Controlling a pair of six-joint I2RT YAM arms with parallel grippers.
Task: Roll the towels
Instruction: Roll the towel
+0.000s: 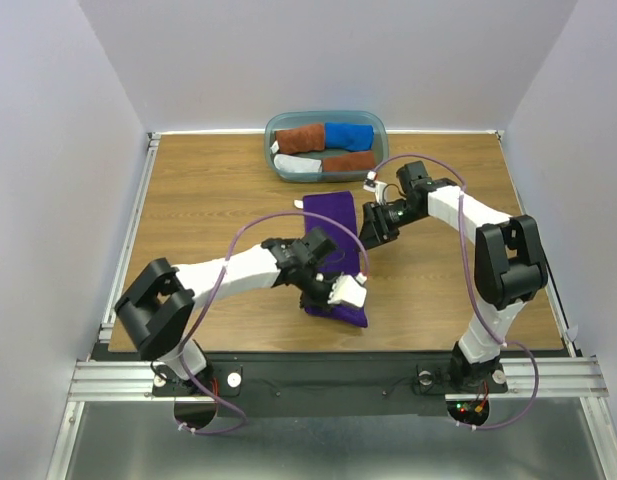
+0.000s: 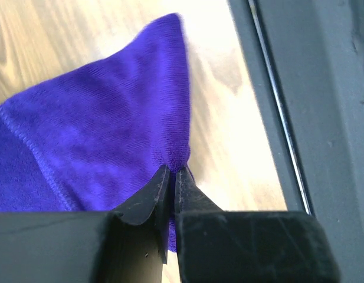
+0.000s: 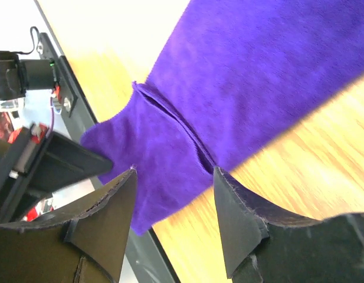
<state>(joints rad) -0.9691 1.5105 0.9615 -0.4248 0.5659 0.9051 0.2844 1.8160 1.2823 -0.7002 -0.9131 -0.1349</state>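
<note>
Tightly, left fingers pinch the purple towel; right fingers spread above.

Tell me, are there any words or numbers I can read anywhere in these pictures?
No word, number or sign can be read in any of the three views.
The small white tag at the corner of the purple towel is too small to tell whether it has any print.

no readable text, labels, brands, numbers, signs
</note>
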